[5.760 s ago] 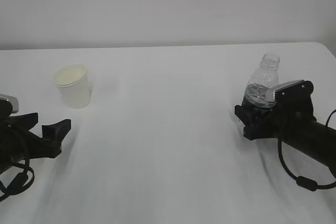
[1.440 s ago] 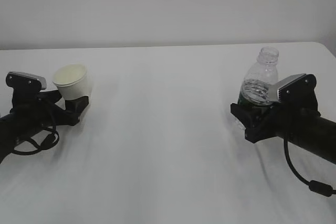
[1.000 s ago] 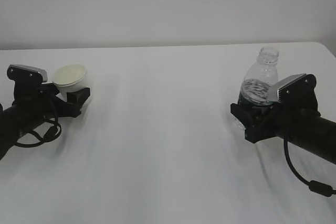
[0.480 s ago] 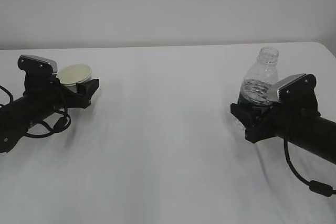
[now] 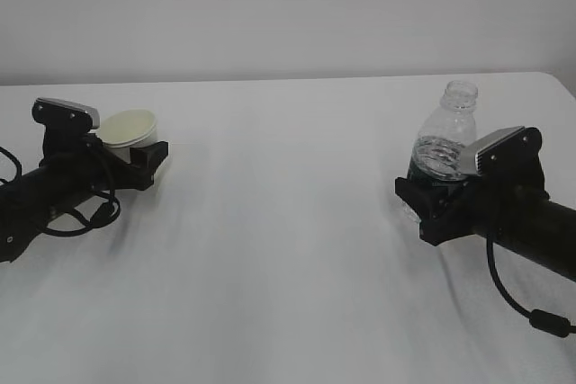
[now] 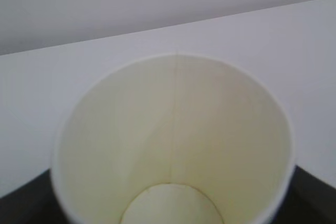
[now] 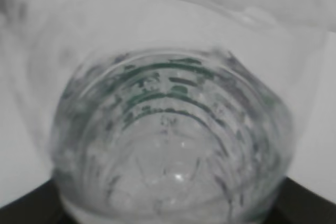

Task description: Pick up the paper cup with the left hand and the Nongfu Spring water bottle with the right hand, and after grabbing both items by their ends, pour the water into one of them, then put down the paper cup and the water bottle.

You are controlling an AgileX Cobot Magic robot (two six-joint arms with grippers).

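- Two grippers work far apart on the white desk (image 5: 288, 249).
- The left gripper (image 5: 126, 161) has its jaws around the lower part of the paper cup (image 5: 128, 127), not yet gripping it at the desk's left side; the cup's inside looks dry.
- The right gripper (image 5: 441, 200) has its jaws clenched on the base of the capless Nongfu Spring water bottle (image 5: 445, 137), which stands nearly upright at the right, with water (image 5: 439, 156) inside.

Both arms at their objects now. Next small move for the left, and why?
Probably close the left gripper on the paper cup and lift. The cup sits between its fingers, centred in the left wrist view and empty, but it isn't gripped yet. The right gripper already has the Nongfu Spring water bottle by its lower body, upright, so pouring seems to wait only on the cup.
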